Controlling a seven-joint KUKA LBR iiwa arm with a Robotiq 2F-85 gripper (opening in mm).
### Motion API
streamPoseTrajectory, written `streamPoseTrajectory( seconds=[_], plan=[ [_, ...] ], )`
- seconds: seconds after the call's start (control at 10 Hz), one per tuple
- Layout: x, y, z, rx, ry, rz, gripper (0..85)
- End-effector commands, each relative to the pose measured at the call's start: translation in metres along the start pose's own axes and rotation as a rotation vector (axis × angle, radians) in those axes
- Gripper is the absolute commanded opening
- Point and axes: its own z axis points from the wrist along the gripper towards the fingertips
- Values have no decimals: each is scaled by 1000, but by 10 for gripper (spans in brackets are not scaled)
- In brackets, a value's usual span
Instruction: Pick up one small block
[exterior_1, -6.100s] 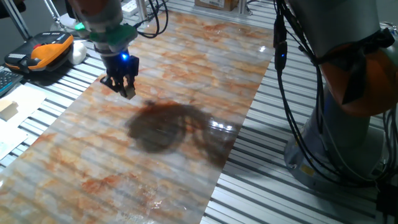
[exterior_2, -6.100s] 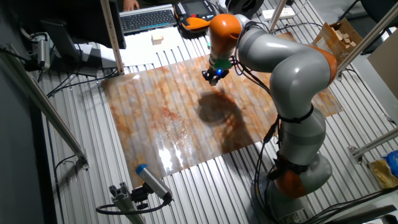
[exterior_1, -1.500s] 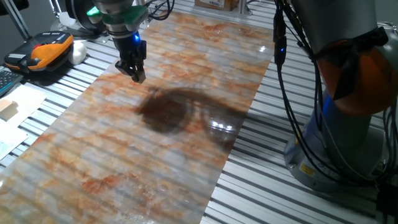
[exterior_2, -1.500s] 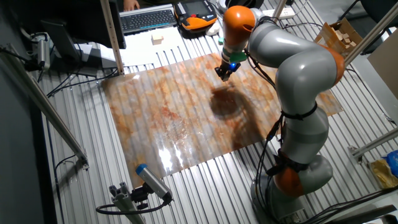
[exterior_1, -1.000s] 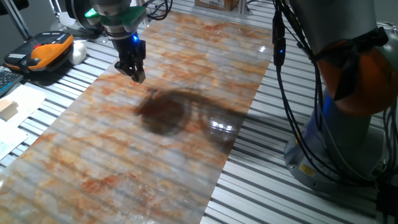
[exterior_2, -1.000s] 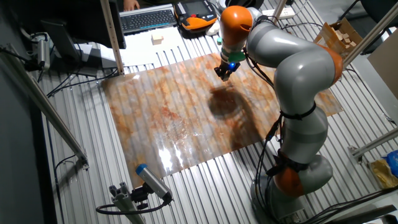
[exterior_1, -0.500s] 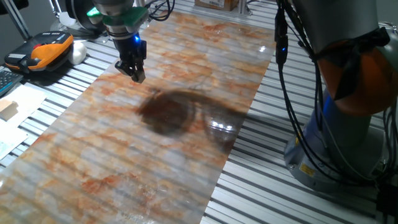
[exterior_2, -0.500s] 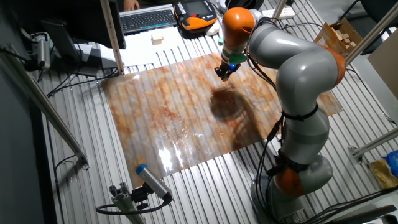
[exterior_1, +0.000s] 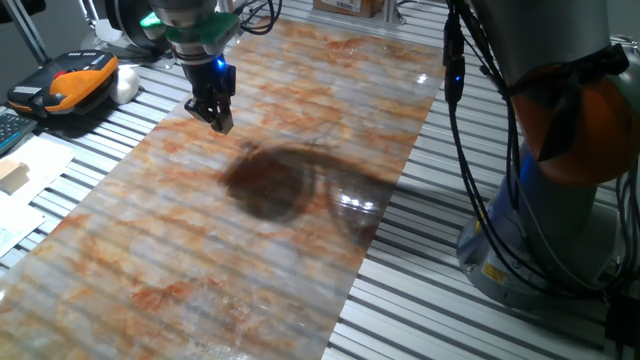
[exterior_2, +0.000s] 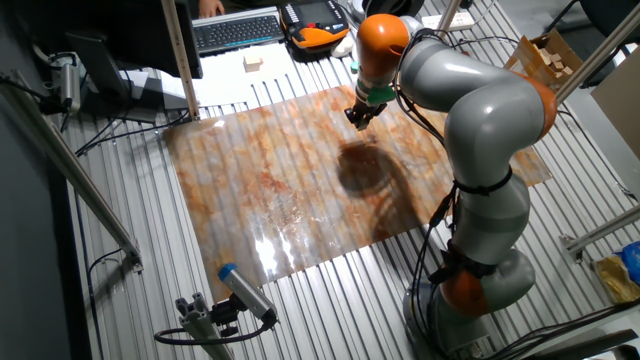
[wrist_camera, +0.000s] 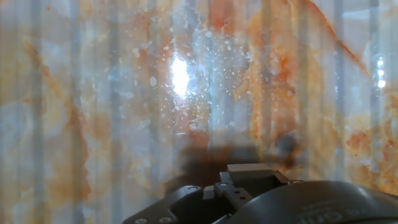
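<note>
My gripper (exterior_1: 221, 122) hangs above the far left part of the marbled orange sheet (exterior_1: 300, 230), well clear of its surface. Its fingers are drawn close together, and a tiny pale tan piece, the small block (exterior_1: 224, 125), shows between the tips. The other fixed view shows the gripper (exterior_2: 358, 118) over the sheet's far edge; the block is too small to make out there. In the hand view the fingertips (wrist_camera: 252, 173) sit at the bottom edge, dark and blurred, over the sheet (wrist_camera: 124, 93).
The arm's shadow (exterior_1: 265, 185) lies on the sheet. A larger pale wooden block (exterior_1: 12, 176) lies on paper off the left edge and also shows in the other fixed view (exterior_2: 253, 63). An orange and black device (exterior_1: 70, 82), a keyboard (exterior_2: 235, 30) and a cardboard box (exterior_2: 548, 58) stand around the sheet.
Since 6 s ago the gripper has risen and moved toward the sheet's far edge, still shut. Over the last second it has hardly moved.
</note>
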Motion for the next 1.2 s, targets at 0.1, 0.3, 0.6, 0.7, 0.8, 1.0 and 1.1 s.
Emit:
streamPoseTrajectory(
  seconds=[0.1,0.3,0.6,0.7,0.8,1.0,1.1],
  plan=[
    [0,0,0,-3,0,1,170],
    [-1,0,1,-3,0,3,170],
    [-1,0,1,-2,0,3,170],
    [-1,0,1,-5,-2,5,170],
    [-1,0,1,-9,-5,9,170],
    [-1,1,1,-9,-8,14,340],
    [-1,1,1,-9,-12,19,340]
  ],
)
